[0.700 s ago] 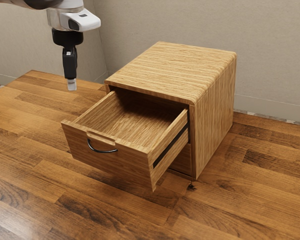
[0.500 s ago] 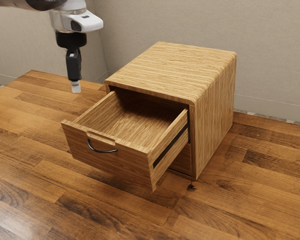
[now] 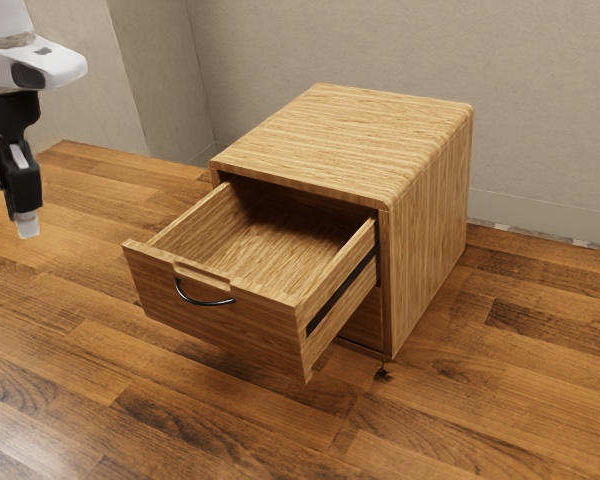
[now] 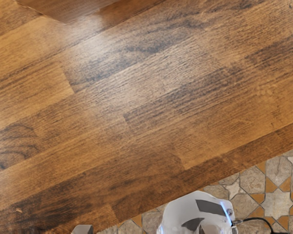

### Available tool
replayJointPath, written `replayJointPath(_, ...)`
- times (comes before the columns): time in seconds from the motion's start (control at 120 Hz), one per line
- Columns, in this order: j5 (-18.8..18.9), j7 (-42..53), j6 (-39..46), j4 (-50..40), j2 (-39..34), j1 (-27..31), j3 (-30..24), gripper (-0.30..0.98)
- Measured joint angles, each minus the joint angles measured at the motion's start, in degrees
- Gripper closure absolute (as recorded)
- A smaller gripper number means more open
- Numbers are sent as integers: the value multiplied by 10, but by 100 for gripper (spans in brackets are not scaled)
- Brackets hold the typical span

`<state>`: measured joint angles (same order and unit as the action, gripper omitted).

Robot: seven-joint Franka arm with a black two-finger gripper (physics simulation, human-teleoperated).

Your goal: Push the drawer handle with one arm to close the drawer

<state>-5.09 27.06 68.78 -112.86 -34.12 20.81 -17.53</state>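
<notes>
My gripper [image 3: 27,224] hangs upright at the exterior view's left, in the air and well apart from the drawer. In the wrist view the two fingertips of my gripper [image 4: 146,229] stand wide apart at the lower edge, with nothing held between them. The upper drawer [image 3: 220,315] is pulled far out of the wooden cabinet [image 3: 345,140], its inside bare. A curved dark handle [image 3: 205,301] is on its front panel; nothing touches it. A wooden corner [image 4: 71,9] at the wrist view's upper edge looks like part of the drawer.
The cabinet stands on a plank-patterned wooden table [image 3: 210,430], with a plain wall [image 3: 400,50] behind. Past the table's edge in the wrist view are the white robot base [image 4: 185,212] with a black cable and a patterned tile floor [image 4: 278,197].
My gripper has swung toward the exterior view's left and come lower in that view, farther from the cabinet. Drawer and cabinet have kept their positions.
</notes>
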Motion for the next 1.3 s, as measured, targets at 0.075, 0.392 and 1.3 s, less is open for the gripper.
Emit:
replayJointPath(0.075,-22,-45,34,-57,-5,-1,-15,62)
replayJointPath(0.392,-95,-280,138,-160,26,-113,12,76)
replayJointPath(1.3,-54,-490,345,-226,9,-211,31,79)
